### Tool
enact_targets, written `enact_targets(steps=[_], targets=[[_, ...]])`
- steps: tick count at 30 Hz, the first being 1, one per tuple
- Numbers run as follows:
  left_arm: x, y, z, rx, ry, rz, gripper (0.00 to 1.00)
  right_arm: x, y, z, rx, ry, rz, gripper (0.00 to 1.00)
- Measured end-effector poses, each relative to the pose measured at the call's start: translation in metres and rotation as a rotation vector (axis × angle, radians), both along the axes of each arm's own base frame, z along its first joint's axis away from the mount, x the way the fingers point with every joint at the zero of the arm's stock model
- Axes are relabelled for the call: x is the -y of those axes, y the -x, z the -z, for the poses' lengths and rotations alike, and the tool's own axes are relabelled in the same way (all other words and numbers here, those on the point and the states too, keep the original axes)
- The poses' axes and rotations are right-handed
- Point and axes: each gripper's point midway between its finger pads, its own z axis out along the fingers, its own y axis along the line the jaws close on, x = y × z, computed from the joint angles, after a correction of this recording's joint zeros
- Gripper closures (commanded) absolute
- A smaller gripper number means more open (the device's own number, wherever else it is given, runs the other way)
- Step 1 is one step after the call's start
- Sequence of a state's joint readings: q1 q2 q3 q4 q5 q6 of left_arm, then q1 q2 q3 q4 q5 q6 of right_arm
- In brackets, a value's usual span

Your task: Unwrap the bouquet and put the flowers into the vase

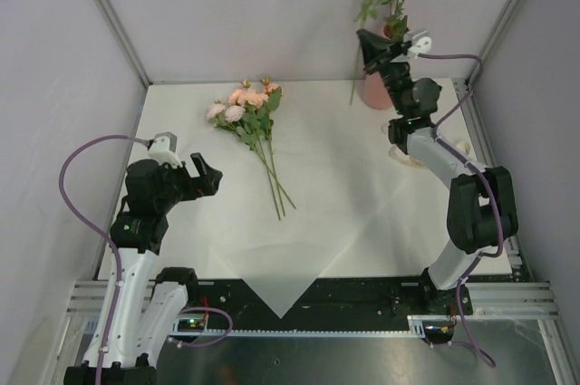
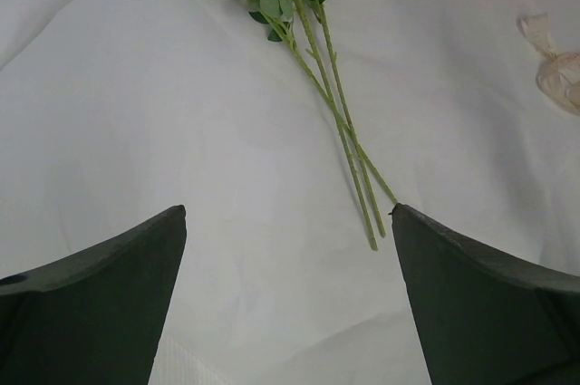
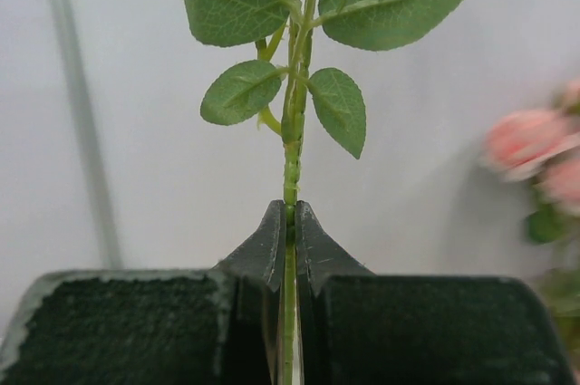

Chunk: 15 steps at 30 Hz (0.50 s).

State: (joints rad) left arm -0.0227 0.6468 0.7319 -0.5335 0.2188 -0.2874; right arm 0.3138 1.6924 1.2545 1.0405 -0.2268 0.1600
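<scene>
**Count check: three lying, one held**

The flowers (image 1: 248,116): three stems lie together on one spread sheet of white paper (image 1: 299,231), left of centre towards the far side. Their blooms are too bunched to count. A fourth leafy stem (image 3: 290,131) is pinched in the right gripper (image 3: 290,217) at far right, above the single vase (image 1: 370,93). The arm hides the vase mouth, and the top edge crops the blooms. The left gripper (image 2: 288,213) is spread wide and empty, near the stem ends.
</scene>
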Motion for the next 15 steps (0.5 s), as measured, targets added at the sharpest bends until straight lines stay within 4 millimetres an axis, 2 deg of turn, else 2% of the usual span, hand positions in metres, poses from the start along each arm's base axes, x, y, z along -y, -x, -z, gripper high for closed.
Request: enact_targets(steps=[3,7,11,15], targets=[[0.000,0.000,0.000,0.000,0.001,0.002,0.00,0.043,-0.009,-0.020,0.119,0.015,0.116,1.00],[0.001,0.000,0.000,-0.001,0.002,0.004,0.00,0.083,-0.023,-0.046,0.231,0.022,0.222,1.00],[0.001,0.000,0.000,-0.001,0.003,0.005,0.00,0.115,-0.035,-0.071,0.300,0.024,0.303,1.00],[0.001,0.000,0.000,-0.001,0.003,0.005,0.00,0.137,-0.045,-0.099,0.370,0.027,0.360,1.00]])
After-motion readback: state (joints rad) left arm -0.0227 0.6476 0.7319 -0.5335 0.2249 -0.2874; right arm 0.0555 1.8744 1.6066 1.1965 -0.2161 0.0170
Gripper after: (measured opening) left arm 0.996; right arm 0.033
